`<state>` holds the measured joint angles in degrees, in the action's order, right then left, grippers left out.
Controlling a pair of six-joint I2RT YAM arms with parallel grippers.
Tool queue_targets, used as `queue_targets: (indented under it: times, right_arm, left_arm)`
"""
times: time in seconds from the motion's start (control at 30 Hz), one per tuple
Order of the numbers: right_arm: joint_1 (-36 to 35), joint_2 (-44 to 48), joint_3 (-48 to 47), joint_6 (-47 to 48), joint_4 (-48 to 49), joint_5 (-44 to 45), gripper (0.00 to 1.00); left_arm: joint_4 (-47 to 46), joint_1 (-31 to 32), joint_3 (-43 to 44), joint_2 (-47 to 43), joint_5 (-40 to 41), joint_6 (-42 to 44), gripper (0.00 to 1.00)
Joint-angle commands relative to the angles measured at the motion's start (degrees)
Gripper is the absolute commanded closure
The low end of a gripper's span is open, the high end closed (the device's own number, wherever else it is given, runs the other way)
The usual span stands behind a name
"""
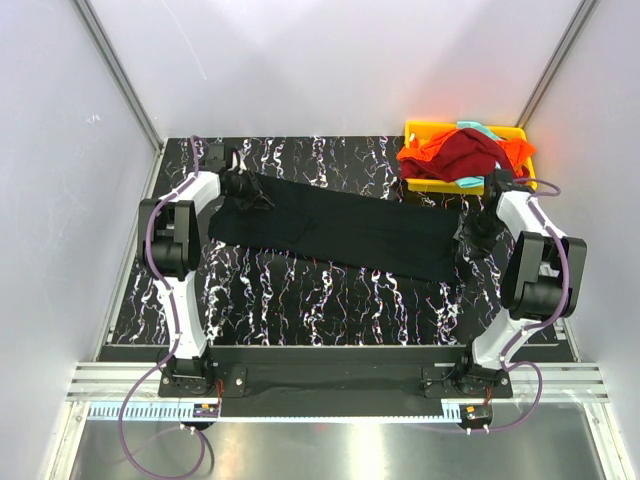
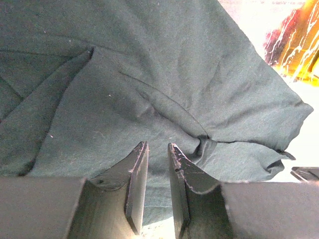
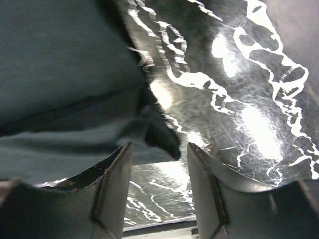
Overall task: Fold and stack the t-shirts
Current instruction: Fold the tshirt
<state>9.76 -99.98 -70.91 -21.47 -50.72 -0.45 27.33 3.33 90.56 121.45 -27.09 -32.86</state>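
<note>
The dark marbled table (image 1: 300, 300) fills the middle of the top view. The black t-shirt (image 1: 340, 225) lies spread in a long band across it, running from upper left to centre right. At the upper right, the yellow tray (image 1: 420, 130) holds the dark red t-shirt (image 1: 470, 152) heaped over the orange t-shirt (image 1: 425, 160), with a bit of the teal t-shirt (image 1: 478, 128) behind. The right end effector (image 3: 158, 145) sits at the black shirt's right end, fingers spread, with the hem lying loose between them. The left end effector (image 2: 157, 145) sits at the shirt's left end, fingers narrowly apart. It is not pinching cloth.
</note>
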Motion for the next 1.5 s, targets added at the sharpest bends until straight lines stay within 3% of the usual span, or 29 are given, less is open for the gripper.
queue_targets:
  times: [0.0,0.13,0.3,0.4,0.83,1.03,1.3,1.47]
  right_arm:
    - [0.0,0.9,-2.6,-0.8,-0.1,-4.0,0.47]
    - [0.0,0.2,-2.5,-1.9,-0.5,-7.4,0.65]
    - [0.0,3.0,2.9,-3.0,3.2,-8.9,0.73]
    - [0.0,0.2,1.4,-2.7,5.0,-9.7,0.80]
    - [0.0,-9.7,-5.5,-3.8,7.6,-9.8,0.78]
    - [0.0,-16.8,-13.8,-3.8,7.8,-6.8,0.78]
    - [0.1,-13.8,-13.2,-2.2,5.2,-6.2,0.56]
    - [0.0,-8.2,-12.3,-2.2,2.5,-6.3,0.49]
  left_arm:
    - [-1.2,0.4,0.4,-3.8,-2.5,-0.4,0.73]
    - [-1.3,1.0,-0.1,-4.6,-3.2,-0.5,0.73]
    - [-1.2,1.7,-1.9,-6.0,-3.3,-0.5,0.73]
    - [-1.3,2.1,-2.7,-6.1,-3.9,-0.6,0.73]
    - [-1.4,4.9,-7.2,-8.9,-5.4,-0.5,0.73]
    - [-1.4,5.1,-9.1,-10.5,-5.9,-0.2,0.73]
    - [-1.5,4.9,-10.3,-11.7,-5.5,0.5,0.73]
    - [-1.5,4.9,-7.4,-10.1,-5.1,0.1,0.72]
